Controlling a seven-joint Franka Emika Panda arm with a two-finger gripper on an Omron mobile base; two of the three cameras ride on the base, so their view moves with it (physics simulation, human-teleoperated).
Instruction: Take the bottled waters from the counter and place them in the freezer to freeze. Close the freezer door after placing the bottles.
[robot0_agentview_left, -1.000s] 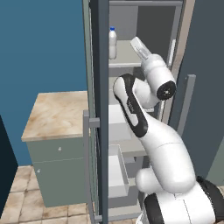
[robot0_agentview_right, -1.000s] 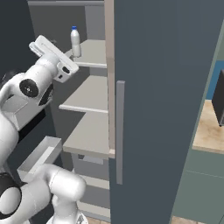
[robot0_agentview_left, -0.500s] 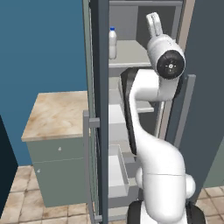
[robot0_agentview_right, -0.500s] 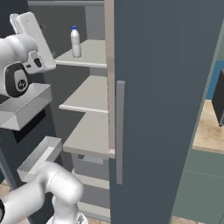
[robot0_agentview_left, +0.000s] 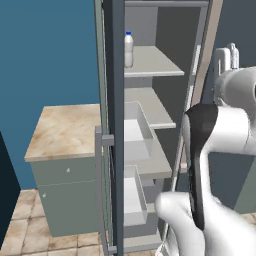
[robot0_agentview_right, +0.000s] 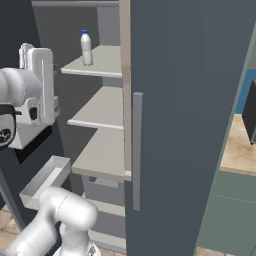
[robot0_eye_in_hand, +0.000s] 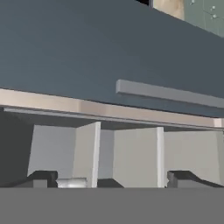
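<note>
Blue-capped bottle shelved at 12 o'clock; gripper open, empty; door swing could clip arm.

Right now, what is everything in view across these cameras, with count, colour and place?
bottled water: one, clear with blue cap, upright on the freezer's top shelf.
freezer: one, dark grey, white shelves, standing open.
freezer door: one, dark grey with a vertical grey bar handle, open at the freezer's left in the right base view.
door bins: two, clear, on the inside of the open freezer door.
small cabinet: one, beige-topped, left of the freezer.
end effector: one, dark fingertips apart, empty, facing the freezer door's edge.
</note>
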